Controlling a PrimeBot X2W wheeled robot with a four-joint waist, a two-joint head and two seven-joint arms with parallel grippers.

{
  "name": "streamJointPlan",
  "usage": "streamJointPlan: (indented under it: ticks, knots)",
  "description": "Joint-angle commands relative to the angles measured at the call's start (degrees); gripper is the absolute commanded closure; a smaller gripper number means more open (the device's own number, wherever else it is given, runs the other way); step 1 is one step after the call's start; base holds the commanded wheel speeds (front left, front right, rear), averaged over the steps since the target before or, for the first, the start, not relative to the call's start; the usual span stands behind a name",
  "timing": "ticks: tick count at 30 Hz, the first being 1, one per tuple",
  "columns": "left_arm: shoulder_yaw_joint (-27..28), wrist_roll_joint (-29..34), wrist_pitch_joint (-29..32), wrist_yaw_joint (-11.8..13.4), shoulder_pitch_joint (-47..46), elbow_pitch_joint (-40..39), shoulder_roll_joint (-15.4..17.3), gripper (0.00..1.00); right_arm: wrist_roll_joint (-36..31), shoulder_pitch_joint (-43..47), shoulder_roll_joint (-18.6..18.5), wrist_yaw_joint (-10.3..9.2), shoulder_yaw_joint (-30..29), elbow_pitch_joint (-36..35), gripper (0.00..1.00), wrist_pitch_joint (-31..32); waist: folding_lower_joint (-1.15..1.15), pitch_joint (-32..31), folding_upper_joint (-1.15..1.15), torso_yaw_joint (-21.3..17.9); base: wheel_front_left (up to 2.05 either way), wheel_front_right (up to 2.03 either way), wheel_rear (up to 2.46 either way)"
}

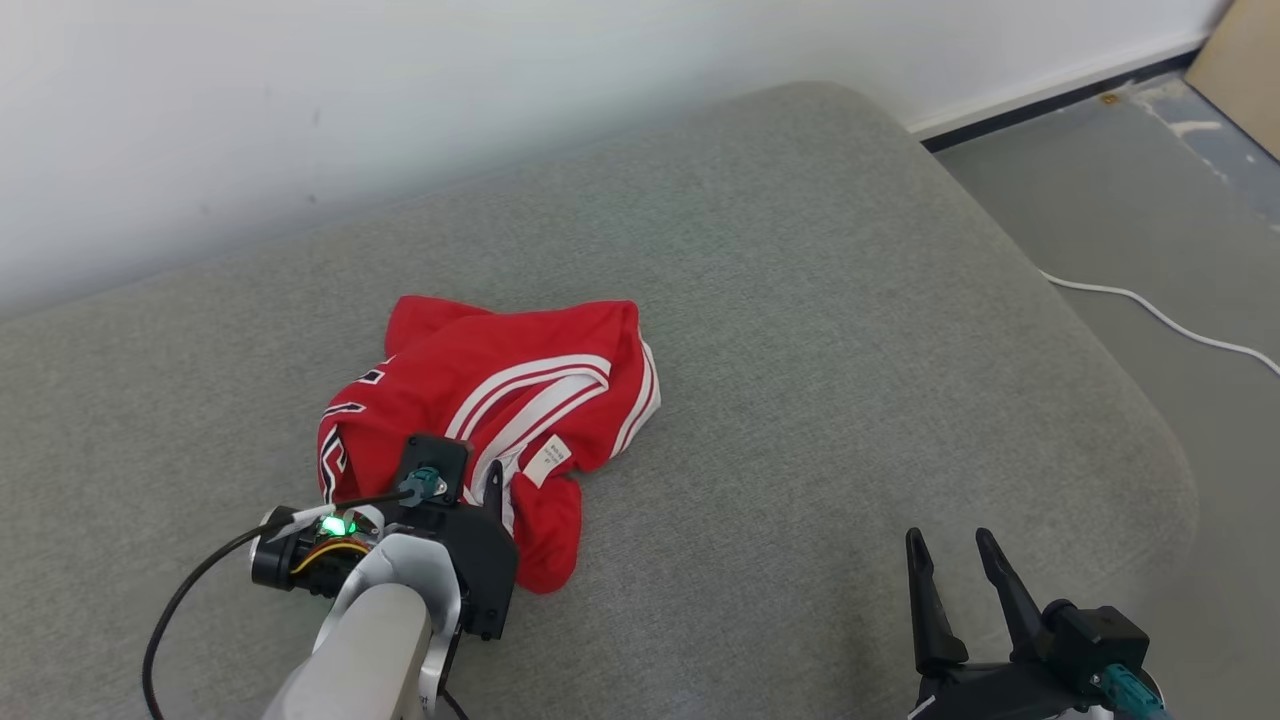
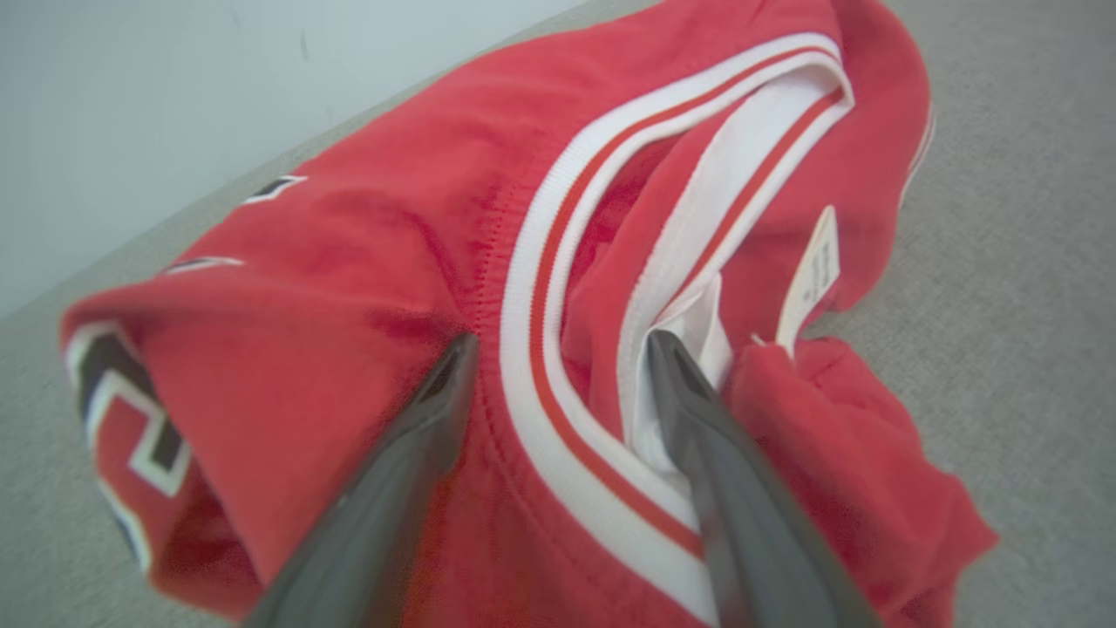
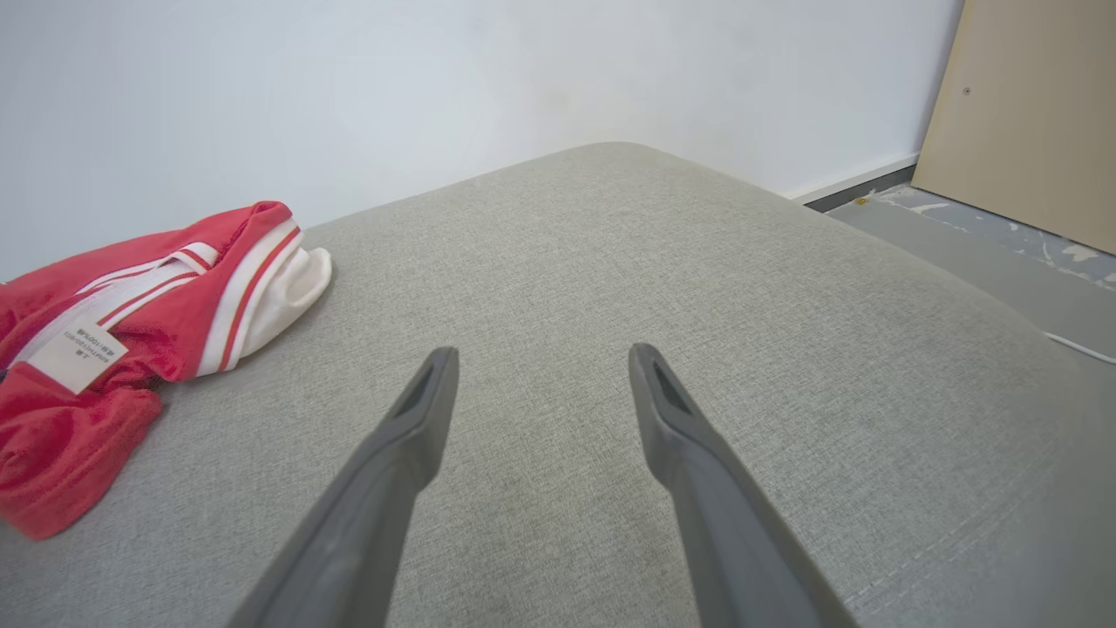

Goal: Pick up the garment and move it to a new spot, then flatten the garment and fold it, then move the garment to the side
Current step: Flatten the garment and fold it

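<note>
I see the red garment lying in a crumpled heap on the grey cushion, left of centre in the head view and a little below the middle. It is red with white striped trim and some black-and-white lettering along its left edge. A small white label sticks out near its lower right part.

My left claw is down on the garment at the near edge of the heap. In the left wrist view its two fingers are spread apart, with the tips against the cloth. One tip sits on plain red fabric. The other sits at the white inner cloth just beside the label. The white-and-red trim runs between them. Nothing is pinched.

My right claw is at the lower right of the head view, well apart from the garment. Its fingers are spread over bare cushion, and whether the tips touch the cushion I cannot tell.

A pale wall runs across the top of the head view behind the cushion. At the upper right there is grey floor with a white cable lying on it. A light wooden board sits in the corner.
</note>
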Motion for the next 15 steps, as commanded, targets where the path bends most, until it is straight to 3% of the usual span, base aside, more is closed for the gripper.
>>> streamJointPlan:
  ticks: [1, 2, 3, 10, 15]
  knots:
    - [0.44, -1.05, -0.54, 0.16, 0.46, 0.31, 0.24, 0.00, 0.00, 0.00, 0.13, -0.12, -0.01, -0.04, 0.00, -0.02, -0.01, -0.49, 0.00, 1.23, 0.00, 0.00, 0.00]
    - [0.49, -1.18, -0.83, 0.06, 0.46, 0.31, 0.20, 0.56, -0.04, 0.09, 0.14, -0.12, -0.04, 0.03, 0.00, -0.03, -0.01, -0.54, 0.00, 1.44, 0.00, 0.00, 0.00]
    - [0.70, -1.49, -1.21, -0.07, 0.42, 0.25, 0.13, 1.00, -0.04, 0.12, 0.14, -0.12, -0.04, 0.07, 0.00, -0.03, -0.01, -0.57, 0.00, 1.60, 0.00, 0.00, 0.00]
    - [1.32, -4.51, -3.50, -2.23, -2.20, -0.97, -1.34, 1.00, 0.28, -0.46, 0.14, -0.12, 0.30, 0.24, 0.00, -0.03, -0.01, -0.69, 0.00, 1.87, 0.00, 0.00, 0.00]
    - [0.27, -7.31, -6.92, -5.28, -6.21, -4.55, -2.79, 1.00, 0.66, -0.35, 0.13, -0.12, 0.60, 0.50, 0.00, -0.03, -0.01, -0.82, 0.00, 1.44, 0.00, 0.00, 0.00]
